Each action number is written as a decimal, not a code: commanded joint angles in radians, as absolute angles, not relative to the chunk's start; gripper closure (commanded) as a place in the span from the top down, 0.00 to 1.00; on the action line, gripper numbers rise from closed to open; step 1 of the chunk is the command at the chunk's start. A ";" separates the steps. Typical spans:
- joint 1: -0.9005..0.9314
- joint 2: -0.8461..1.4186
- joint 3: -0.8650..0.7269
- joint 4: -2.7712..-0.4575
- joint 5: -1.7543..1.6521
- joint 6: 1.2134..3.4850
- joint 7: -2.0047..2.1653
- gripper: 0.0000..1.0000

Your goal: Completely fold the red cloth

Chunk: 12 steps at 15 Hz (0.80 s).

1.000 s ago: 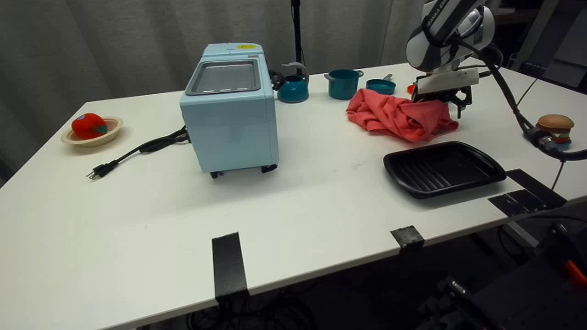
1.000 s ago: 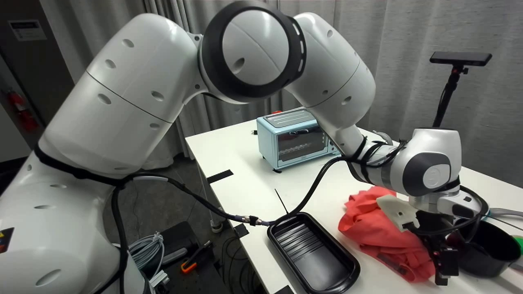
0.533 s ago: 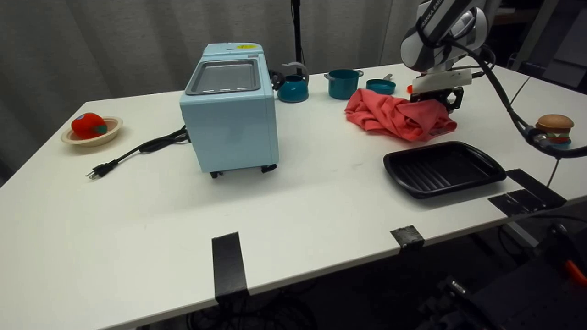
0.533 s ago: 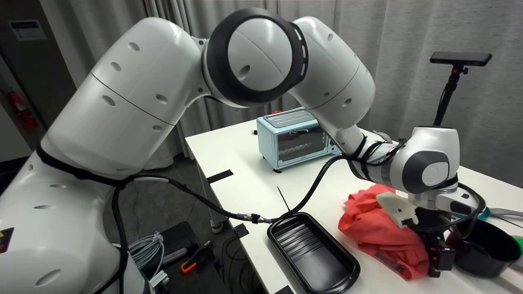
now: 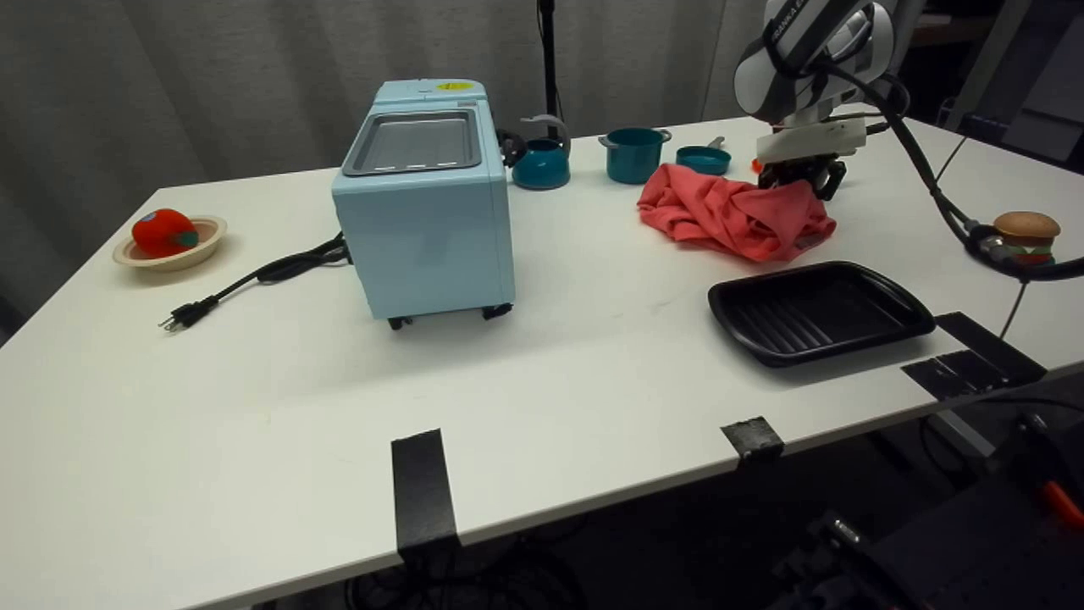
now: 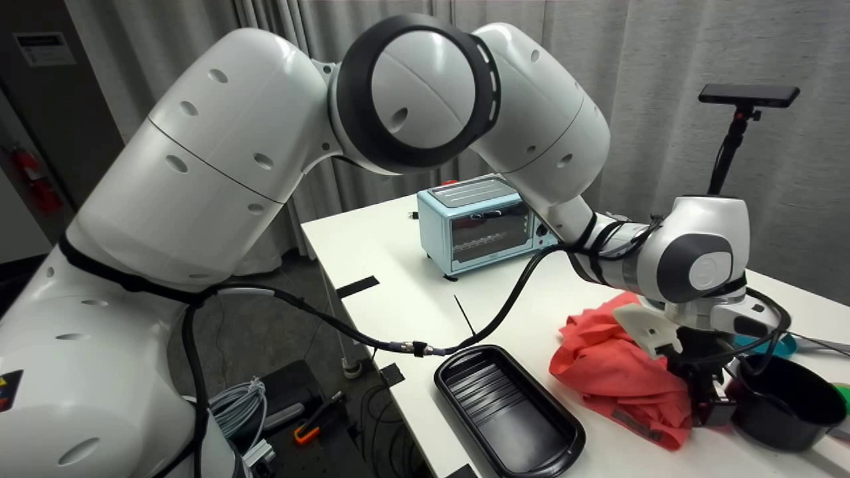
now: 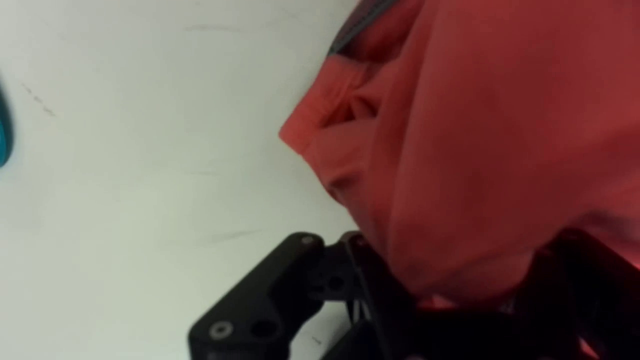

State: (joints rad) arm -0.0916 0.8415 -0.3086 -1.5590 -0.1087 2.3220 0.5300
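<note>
The red cloth (image 6: pixel 611 372) lies in a rumpled heap on the white table (image 5: pixel 550 407), its folds bunched over one another. The gripper (image 6: pixel 709 406) is down at one edge of it, touching; in the wrist view most of the cloth spreads above the fingers (image 7: pixel 380 290) and to the right, while a corner (a grey strip (image 7: pixel 362 20) shows close to it) points out over the tabletop. The fingers are closed together with a fold of cloth caught between them, though that spot is dark and blurred.

In both exterior views a black baking tray (image 5: pixel 821 313) sits near the cloth, apart from it. A dark pot (image 6: pixel 787 405) stands just beside the gripper, away from the heap. Behind the cloth are a teal pot (image 5: pixel 633 161) and a teal pan (image 5: pixel 703 161); well apart stand the light-blue toaster oven (image 5: pixel 423 229) and a toy burger (image 5: pixel 1026 233).
</note>
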 commanded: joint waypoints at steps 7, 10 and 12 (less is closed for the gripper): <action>-0.009 0.695 -0.356 -1.539 -0.255 2.144 0.506 0.00; 0.021 0.655 -0.327 -1.508 -0.321 2.049 0.470 0.00; 0.045 0.648 -0.303 -1.483 -0.357 2.000 0.453 0.00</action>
